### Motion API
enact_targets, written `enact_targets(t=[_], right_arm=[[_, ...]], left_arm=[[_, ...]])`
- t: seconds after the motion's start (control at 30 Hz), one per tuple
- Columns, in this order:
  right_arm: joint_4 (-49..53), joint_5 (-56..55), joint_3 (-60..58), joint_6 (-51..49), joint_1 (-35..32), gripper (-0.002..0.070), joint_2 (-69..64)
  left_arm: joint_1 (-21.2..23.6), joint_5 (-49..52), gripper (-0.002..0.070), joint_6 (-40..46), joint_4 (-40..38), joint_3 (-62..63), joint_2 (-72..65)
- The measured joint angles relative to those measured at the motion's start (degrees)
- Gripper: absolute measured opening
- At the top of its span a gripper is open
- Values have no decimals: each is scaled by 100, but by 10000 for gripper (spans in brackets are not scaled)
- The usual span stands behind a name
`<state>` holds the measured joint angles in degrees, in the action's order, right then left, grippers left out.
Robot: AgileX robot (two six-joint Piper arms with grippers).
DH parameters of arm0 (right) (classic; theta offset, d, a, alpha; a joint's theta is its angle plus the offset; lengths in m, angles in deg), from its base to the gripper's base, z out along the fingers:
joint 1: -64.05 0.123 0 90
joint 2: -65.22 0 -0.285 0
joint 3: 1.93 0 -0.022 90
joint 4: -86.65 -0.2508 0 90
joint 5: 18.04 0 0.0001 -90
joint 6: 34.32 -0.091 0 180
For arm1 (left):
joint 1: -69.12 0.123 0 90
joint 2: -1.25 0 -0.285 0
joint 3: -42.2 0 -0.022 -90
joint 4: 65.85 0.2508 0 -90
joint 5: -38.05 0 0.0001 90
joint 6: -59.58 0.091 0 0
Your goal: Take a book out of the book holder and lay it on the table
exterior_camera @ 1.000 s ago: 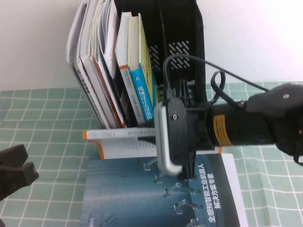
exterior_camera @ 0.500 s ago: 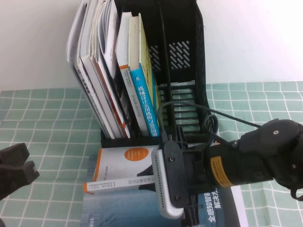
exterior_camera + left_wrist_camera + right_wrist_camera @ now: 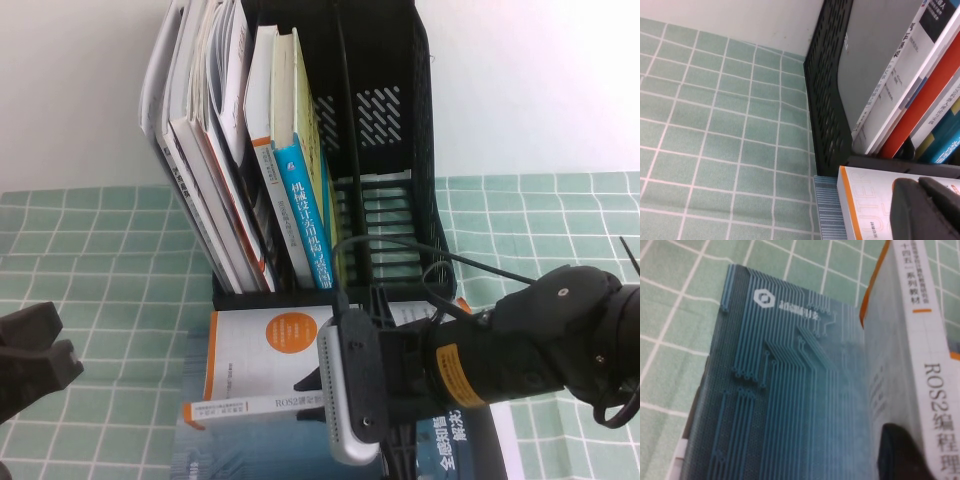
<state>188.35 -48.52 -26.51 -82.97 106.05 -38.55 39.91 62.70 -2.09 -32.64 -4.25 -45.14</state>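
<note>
The book (image 3: 262, 350), white with orange edges and a ROS2 spine, is held tilted in front of the book holder (image 3: 385, 200), over a dark teal book (image 3: 250, 445). My right gripper (image 3: 312, 392) is shut on the book's spine edge. One of its fingers (image 3: 900, 455) presses the book (image 3: 920, 340) from below, well above the teal cover (image 3: 770, 390). My left gripper (image 3: 35, 358) hangs shut and empty at the left front of the table (image 3: 100, 260). From its wrist, that gripper (image 3: 922, 210) shows over a corner of the book (image 3: 865, 200), beside the book holder (image 3: 827, 90).
Several upright books and magazines fill the holder's left compartments, among them a blue-spined one (image 3: 300, 190). The right compartments stand empty. A white wall (image 3: 540, 80) rises behind. Green grid cloth (image 3: 715, 125) stretches left of the holder.
My right gripper has come toward me and down with the book. The book has gone from raised edge-on in front of the holder to tilted over the teal book. The left arm stayed still.
</note>
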Motion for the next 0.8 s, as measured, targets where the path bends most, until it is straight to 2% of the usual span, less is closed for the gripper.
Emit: enact_targets(t=[0.17,0.27,0.4,0.67,0.73,0.8], right_arm=[[0,-15,0,-323,0,382,-46],[0,-242,0,-497,0,435,-46],[0,-730,0,-674,0,452,-2],[0,-954,52,-828,0,454,537],[0,-811,136,-828,0,439,718],[0,-418,279,-837,0,391,936]], left_arm=[[0,0,-3,0,0,0,0],[0,0,-3,0,-35,0,0],[0,0,-3,24,-189,0,0],[0,0,-2,93,-442,0,0],[0,0,-2,93,-468,0,0],[0,0,-3,98,-482,0,0]])
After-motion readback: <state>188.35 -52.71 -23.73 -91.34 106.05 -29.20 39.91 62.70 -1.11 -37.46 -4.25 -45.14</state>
